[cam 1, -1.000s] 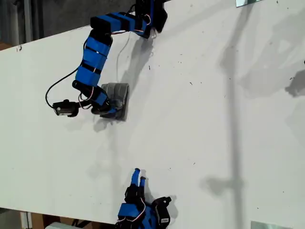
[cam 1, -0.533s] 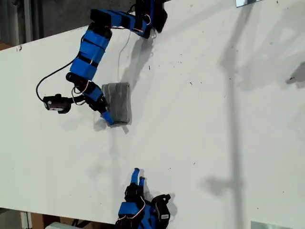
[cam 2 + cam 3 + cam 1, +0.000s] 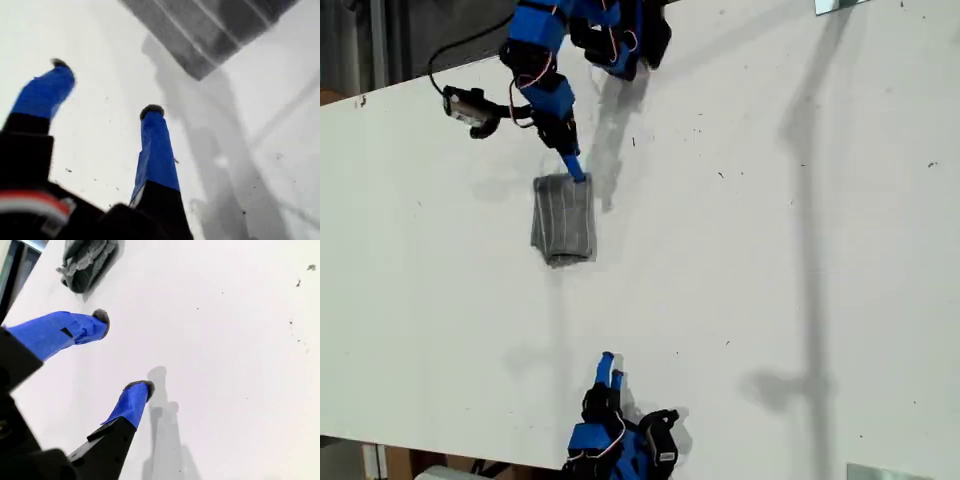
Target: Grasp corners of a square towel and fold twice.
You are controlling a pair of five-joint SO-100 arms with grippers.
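The towel (image 3: 563,220) lies folded into a compact grey striped rectangle on the white table, left of centre in the exterior view. My first gripper (image 3: 578,172) hangs open just past the towel's far end, with nothing between its fingers. The first wrist view shows that open gripper (image 3: 106,87) a short way from the towel (image 3: 215,30), whose one folded corner (image 3: 197,75) points toward it. My second gripper (image 3: 610,366) rests open at the table's near edge, well away from the cloth. From there the towel (image 3: 87,262) shows as a small bundle beyond the open gripper (image 3: 122,351).
The white table (image 3: 770,250) carries only small dark specks. Metal pieces sit at the exterior view's top right (image 3: 840,5) and bottom right (image 3: 885,472). The first arm's base and a loose cable (image 3: 470,40) are at the far edge.
My first gripper has left the towel's side and swung up to its far end. The towel now lies free as a flat rectangle. The second arm has not moved.
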